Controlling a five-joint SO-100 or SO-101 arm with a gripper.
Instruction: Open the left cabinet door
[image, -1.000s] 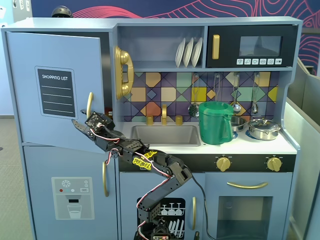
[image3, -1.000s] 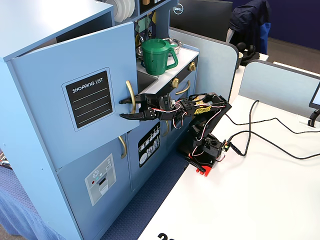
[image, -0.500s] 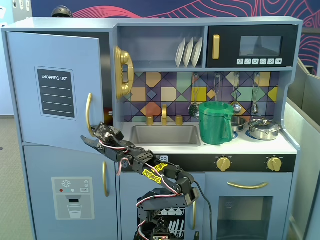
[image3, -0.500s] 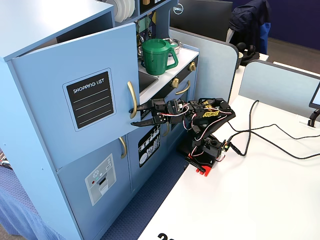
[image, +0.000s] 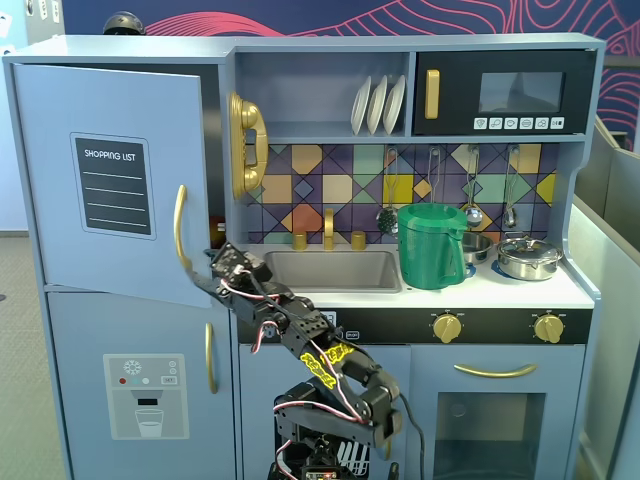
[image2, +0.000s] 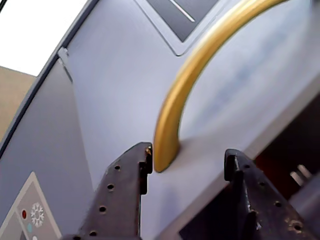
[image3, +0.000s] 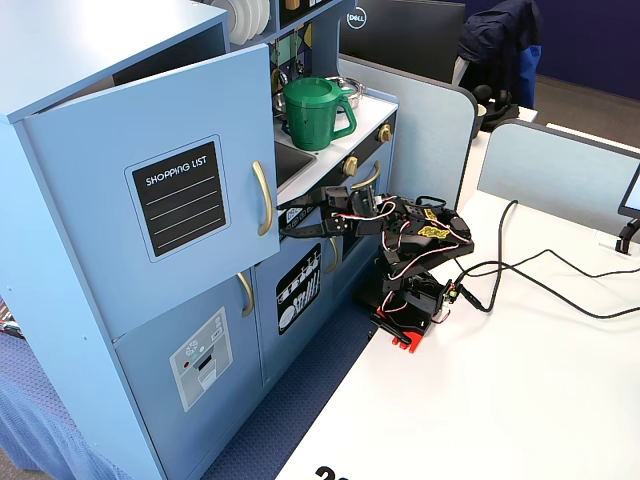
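The left cabinet door is light blue, with a black "SHOPPING LIST" panel and a curved gold handle. It stands partly swung open, with a dark gap at its free edge. My gripper is open at the handle's lower end. In the wrist view the handle's foot lies between my fingers, right beside the left fingertip. The right fingertip sits past the door's edge. In a fixed view from the side, my gripper reaches just below the handle on the door.
Below is the light-blue door with the dispenser picture and its own gold handle. A gold phone, a sink, a green pitcher and the black microwave are to the right. My arm's base stands on a white table with cables.
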